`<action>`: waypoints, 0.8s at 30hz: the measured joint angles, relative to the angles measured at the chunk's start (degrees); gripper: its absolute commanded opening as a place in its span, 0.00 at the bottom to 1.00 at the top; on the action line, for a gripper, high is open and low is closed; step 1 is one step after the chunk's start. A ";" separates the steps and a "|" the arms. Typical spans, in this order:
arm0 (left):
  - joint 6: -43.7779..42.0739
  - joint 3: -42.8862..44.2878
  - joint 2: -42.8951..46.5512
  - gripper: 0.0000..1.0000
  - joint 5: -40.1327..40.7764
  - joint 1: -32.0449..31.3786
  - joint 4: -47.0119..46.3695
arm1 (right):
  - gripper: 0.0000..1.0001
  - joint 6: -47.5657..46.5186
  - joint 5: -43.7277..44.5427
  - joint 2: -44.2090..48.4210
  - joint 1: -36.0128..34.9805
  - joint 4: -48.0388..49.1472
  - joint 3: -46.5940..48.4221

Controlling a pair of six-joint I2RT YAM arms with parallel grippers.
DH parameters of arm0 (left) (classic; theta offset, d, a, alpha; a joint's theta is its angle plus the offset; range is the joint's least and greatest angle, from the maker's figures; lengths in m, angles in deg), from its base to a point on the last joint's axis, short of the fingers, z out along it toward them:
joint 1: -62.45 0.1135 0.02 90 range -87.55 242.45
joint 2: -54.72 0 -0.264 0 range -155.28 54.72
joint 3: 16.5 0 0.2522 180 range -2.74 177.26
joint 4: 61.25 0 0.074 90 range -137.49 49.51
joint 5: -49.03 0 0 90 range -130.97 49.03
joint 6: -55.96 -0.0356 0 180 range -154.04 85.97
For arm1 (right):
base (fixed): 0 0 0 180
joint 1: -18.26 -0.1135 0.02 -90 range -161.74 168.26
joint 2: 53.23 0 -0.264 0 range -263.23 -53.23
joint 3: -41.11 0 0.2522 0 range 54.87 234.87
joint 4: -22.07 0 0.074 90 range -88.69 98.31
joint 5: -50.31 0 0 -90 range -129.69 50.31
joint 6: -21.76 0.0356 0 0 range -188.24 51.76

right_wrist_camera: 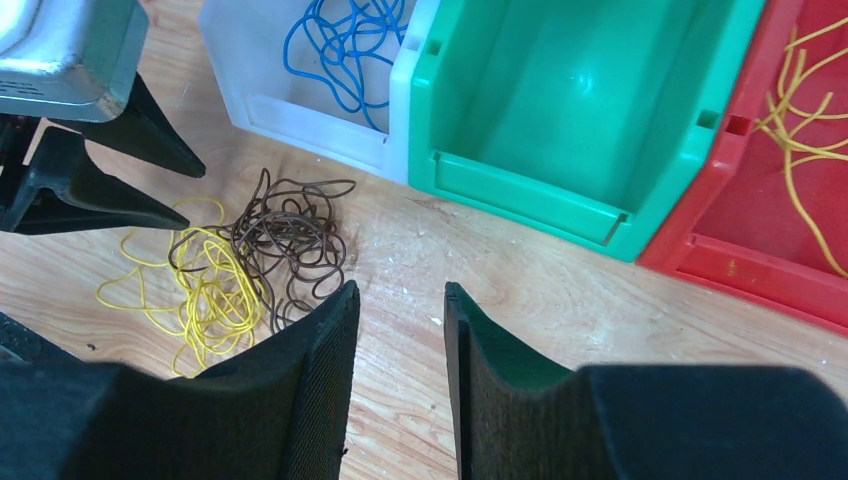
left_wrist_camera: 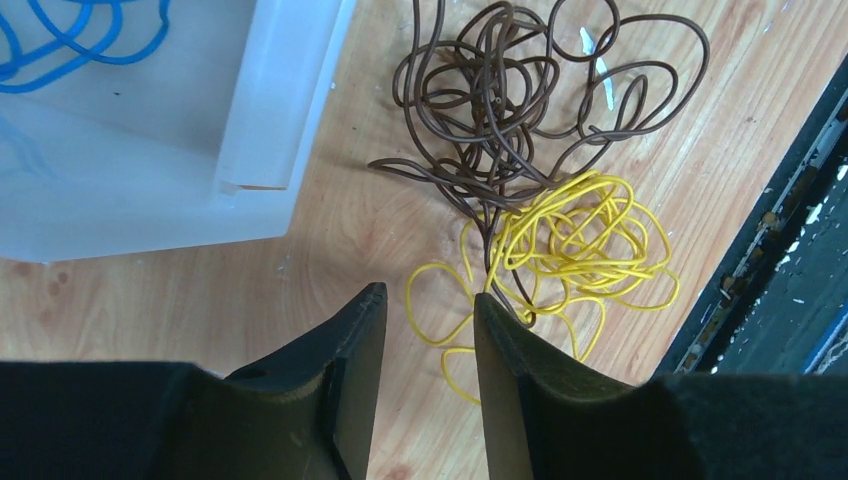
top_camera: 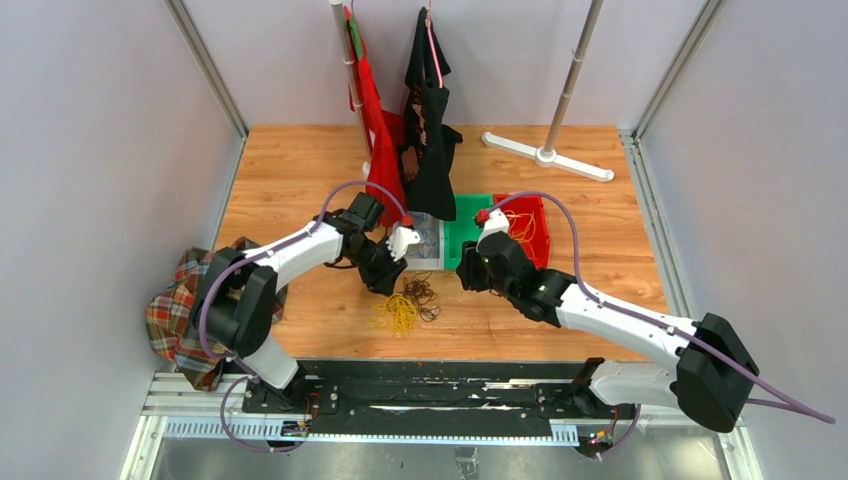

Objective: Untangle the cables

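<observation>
Left wrist view: my left fingers hang apart and empty above the table, yellow cable at their 1 o'clock, tangled with brown cable at 12. Across, my right fingers are apart too, holding nothing. I'd pinch an outer yellow loop and pull slowly.

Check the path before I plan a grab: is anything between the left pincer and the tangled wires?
Nothing visible: the yellow wire lies right ahead of the left pincer, tangled with the brown wire; the white bin sits aside.
</observation>
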 measured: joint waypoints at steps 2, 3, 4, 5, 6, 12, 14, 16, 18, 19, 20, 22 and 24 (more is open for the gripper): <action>0.50 -1.27 -0.26 0.39 -0.44 0.11 -1.49 | 0.35 -0.11 0.00 -0.59 -0.52 0.55 -0.20; 0.61 -1.70 -0.28 0.39 -0.66 0.20 -1.88 | 0.35 -0.13 0.00 -0.96 -0.85 0.74 -0.22; 0.70 -2.05 -0.28 0.38 -0.96 0.28 -2.12 | 0.34 -0.20 0.00 -1.29 -1.09 0.92 -0.22; 0.68 -2.27 -0.28 0.38 -1.25 0.35 -2.27 | 0.34 -0.24 -0.02 -1.57 -1.31 1.09 -0.22; 0.70 -2.34 -0.28 0.36 -1.53 0.39 -2.29 | 0.34 -0.28 0.00 -1.75 -1.46 1.25 -0.22; 0.24 -2.21 0.66 0.35 -2.93 0.90 -1.25 | 0.33 -0.57 0.00 -2.58 -1.66 1.68 -0.22; -0.22 -1.92 2.01 0.41 -3.45 1.29 -0.35 | 0.33 -0.83 0.00 -2.75 -1.75 1.90 -0.22; -1.18 -1.79 3.89 0.47 -4.33 1.66 0.44 | 0.33 -1.14 0.00 -2.84 -1.84 2.08 -0.22; -2.01 -1.79 5.29 0.51 -5.57 1.79 1.20 | 0.33 -1.31 0.00 -3.02 -1.92 2.40 -0.22; -2.36 -1.79 5.60 0.55 -6.01 1.79 1.55 | 0.34 -1.38 0.00 -3.10 -1.95 2.54 -0.22; -2.73 -1.79 5.73 0.58 -6.38 1.79 1.95 | 0.35 -1.42 0.00 -3.19 -1.99 2.69 -0.22; -4.07 -2.05 5.70 0.63 -6.49 1.79 2.27 | 0.39 -1.62 -0.02 -3.43 -2.23 3.10 -0.22; -6.16 -2.84 5.70 0.66 -6.14 1.81 2.64 | 0.40 -1.92 -0.09 -4.07 -2.71 3.82 -0.22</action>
